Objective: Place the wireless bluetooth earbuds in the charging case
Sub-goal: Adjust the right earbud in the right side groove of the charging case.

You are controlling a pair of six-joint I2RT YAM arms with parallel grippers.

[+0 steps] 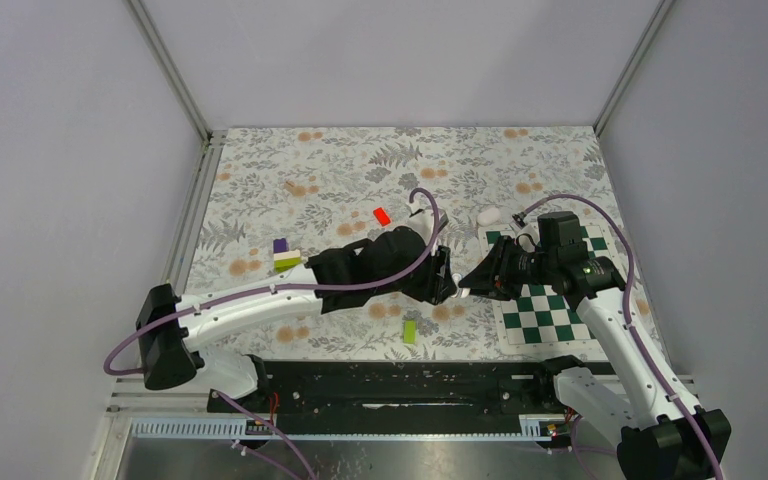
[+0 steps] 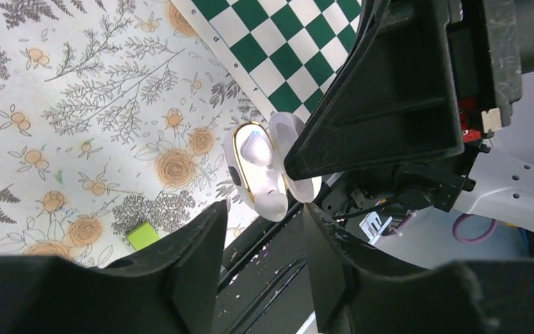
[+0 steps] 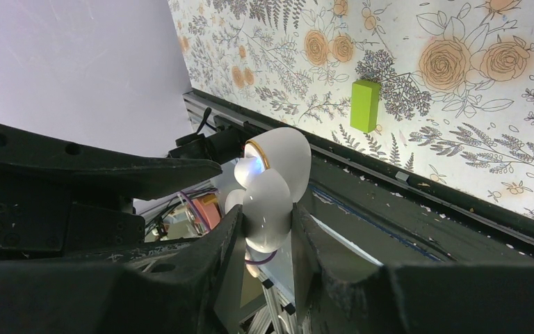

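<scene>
Floral-print cloth (image 1: 360,170) within pale grey walls (image 1: 60,150), bearing a green checkerboard mat (image 1: 550,320). Charging case (image 3: 271,188): held above the cloth just left of the mat, pinched by the right gripper (image 3: 264,236); the left gripper (image 2: 264,257) faces it, fingers parted, nothing between them. Only the left wrist view looks into the open case: one earbud (image 2: 256,147) seated inside.

The left gripper (image 1: 447,287) and right gripper (image 1: 468,290) face each other tip to tip, with the open charging case (image 2: 261,170) filling the gap between them. A lime-green block (image 1: 410,331) lies just near-left; a red block (image 1: 382,215) sits farther back.
</scene>
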